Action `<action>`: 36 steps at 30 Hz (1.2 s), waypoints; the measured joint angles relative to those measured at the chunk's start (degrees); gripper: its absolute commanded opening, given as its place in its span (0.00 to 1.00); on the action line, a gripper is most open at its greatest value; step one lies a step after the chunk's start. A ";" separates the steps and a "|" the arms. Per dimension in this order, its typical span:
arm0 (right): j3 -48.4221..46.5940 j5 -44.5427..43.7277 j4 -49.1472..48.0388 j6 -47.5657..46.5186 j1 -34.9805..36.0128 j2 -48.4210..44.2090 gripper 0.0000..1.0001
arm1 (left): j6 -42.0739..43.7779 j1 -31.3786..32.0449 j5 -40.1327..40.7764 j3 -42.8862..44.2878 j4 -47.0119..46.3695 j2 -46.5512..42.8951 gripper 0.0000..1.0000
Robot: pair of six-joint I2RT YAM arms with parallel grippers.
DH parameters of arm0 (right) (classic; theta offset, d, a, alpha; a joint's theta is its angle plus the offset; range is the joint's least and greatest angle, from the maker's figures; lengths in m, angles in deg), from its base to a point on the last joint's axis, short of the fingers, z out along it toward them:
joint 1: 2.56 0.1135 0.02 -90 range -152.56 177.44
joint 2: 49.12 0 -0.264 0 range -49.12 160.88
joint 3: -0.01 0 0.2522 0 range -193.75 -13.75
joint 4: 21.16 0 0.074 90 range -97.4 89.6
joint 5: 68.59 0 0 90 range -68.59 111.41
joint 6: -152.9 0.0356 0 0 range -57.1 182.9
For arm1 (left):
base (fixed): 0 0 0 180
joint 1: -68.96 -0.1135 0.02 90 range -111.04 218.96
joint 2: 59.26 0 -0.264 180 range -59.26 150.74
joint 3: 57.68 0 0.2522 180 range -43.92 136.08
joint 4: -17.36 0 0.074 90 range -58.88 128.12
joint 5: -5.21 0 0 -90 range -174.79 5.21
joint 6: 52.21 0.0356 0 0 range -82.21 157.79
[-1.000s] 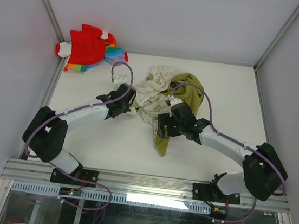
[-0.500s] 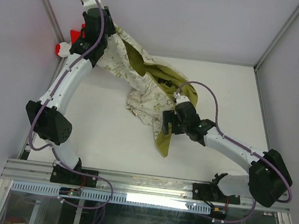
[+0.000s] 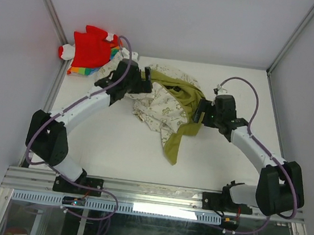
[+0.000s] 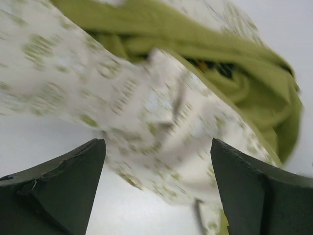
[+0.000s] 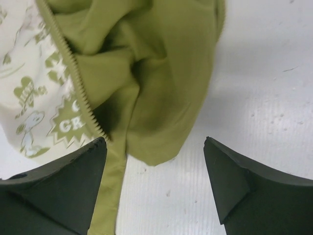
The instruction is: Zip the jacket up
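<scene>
The jacket [image 3: 167, 104] lies crumpled on the white table [image 3: 113, 146], cream printed side on the left, olive lining bunched on the right, with an olive tail trailing toward the near edge. My left gripper [image 3: 148, 77] hangs at the jacket's back left corner. In the left wrist view it [image 4: 157, 143] is open above the blurred cream fabric [image 4: 146, 98], with nothing between its fingers. My right gripper [image 3: 199, 112] is at the jacket's right side. In its own view it [image 5: 155, 141] is open over the lining's edge [image 5: 156, 98], with the zipper teeth [image 5: 73, 73] to the left.
A red and rainbow-coloured garment [image 3: 93, 49] lies in the back left corner, just behind my left arm. Grey walls and slanted frame posts [image 3: 49, 12] close in the table on the left, back and right.
My left gripper, shut on the jacket and lifted high at the back left half a second ago, has come down and opened; the jacket has dropped onto the table. My right gripper moved right.
</scene>
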 measured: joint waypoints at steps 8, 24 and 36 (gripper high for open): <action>-0.02 7.98 -7.10 2.38 -8.00 7.72 0.82 | -10.19 14.21 -10.03 -14.01 -9.42 -1.31 0.96; -2.47 10.01 -11.21 3.30 -7.85 16.48 0.00 | -17.14 11.54 -12.00 -14.21 -18.88 9.77 0.00; -27.02 -16.70 14.19 -8.11 -7.04 6.86 0.00 | -7.26 -7.06 -3.43 -4.42 -0.76 -9.75 0.00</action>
